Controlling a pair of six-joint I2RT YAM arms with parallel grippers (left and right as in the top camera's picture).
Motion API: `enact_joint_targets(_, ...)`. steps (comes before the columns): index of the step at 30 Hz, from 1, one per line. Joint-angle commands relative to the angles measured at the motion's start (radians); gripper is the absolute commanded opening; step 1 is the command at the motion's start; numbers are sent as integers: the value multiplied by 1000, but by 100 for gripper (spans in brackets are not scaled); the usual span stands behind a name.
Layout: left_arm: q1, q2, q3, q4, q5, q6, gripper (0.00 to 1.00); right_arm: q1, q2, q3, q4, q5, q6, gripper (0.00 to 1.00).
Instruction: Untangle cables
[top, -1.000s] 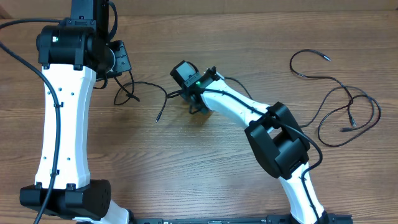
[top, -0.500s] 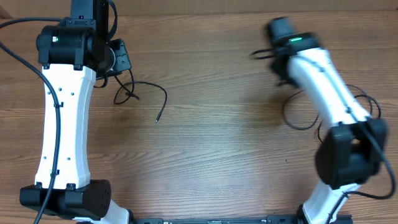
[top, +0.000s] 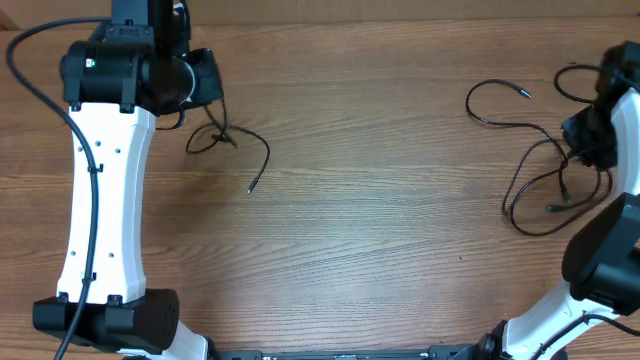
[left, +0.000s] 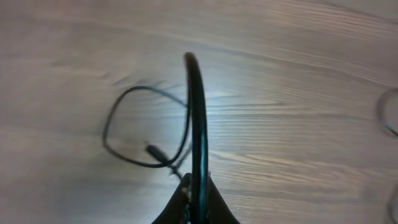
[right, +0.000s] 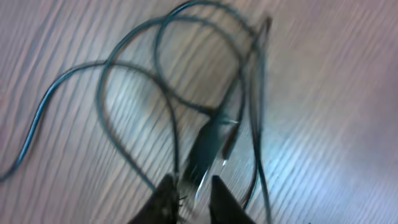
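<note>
Cables (top: 515, 125) lie in two places on the wooden table (top: 380, 250). Seen from overhead, a loose tangle of thin black loops sits at about 3 o'clock. One plug end points out toward 2 o'clock, and the lower loops sag toward 4 o'clock. A single cable (top: 268, 150) lies well apart from them at about 10 o'clock. It curves away from the left gripper (top: 200, 80), and its free tip rests on the bare wood toward the middle of the table.

In the left wrist view, the left gripper (left: 198, 202) has its fingers pressed together on the single cable (left: 198, 124). The cable rises from the fingers in a stiff arc. At 9 o'clock from that arc, a flat loop of the same cable lies on the wood with a small plug inside it.

The right gripper (top: 590, 140) is over the tangle at the table's right edge. Its wrist view is blurred. The right gripper (right: 189, 193) shows two fingertips close to each other, with the cables (right: 169, 118) crossing just above them at 12 o'clock. I cannot tell whether the fingers are clamped on a strand.
</note>
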Motion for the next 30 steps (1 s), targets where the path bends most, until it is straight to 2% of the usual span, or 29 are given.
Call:
enact_joint_targets(1, -57, -3, -2, 32, 144, 127, 4, 7, -24, 1, 11, -164, -163, 28)
enact_joint_targets(2, -79, -3, -2, 46, 156, 155, 4, 12, -24, 1, 18, -178, -187, 45)
enact_joint_targets(4, -125, -3, -2, 67, 176, 215, 4, 21, -24, 1, 22, -189, -214, 67)
enact_joint_targets(5, -152, -3, -2, 75, 189, 243, 4, 26, -24, 1, 22, -190, -219, 73)
enact_joint_targets(8, -215, -3, -2, 87, 204, 312, 4, 42, -24, 1, 24, -201, -233, 81)
enact_joint_targets(10, -245, -3, -2, 88, 204, 340, 21, 55, -24, 1, 27, -216, -259, 83)
enact_joint_targets(12, -259, -3, -2, 87, 196, 344, 50, 68, -24, 1, 32, -248, -297, 83)
enact_joint_targets(13, -259, -3, -2, 87, 190, 344, 59, 76, -24, 1, 33, -261, -316, 84)
enact_joint_targets(17, -255, -3, -2, 82, 138, 338, 61, 119, -24, 1, 39, -275, -357, 86)
enact_joint_targets(20, -241, -3, -2, 61, 40, 292, 60, 172, -24, 1, 47, -357, -457, 87)
enact_joint_targets(23, -217, -3, -2, 14, -106, 173, 61, 235, -24, 2, 48, -456, -545, 89)
enact_joint_targets(26, -182, -3, -2, -40, -214, 14, 64, 312, -24, 1, 48, -469, -555, 91)
enact_joint_targets(30, -121, -3, -2, -96, -228, -123, 73, 435, -23, 1, 53, -469, -562, 93)
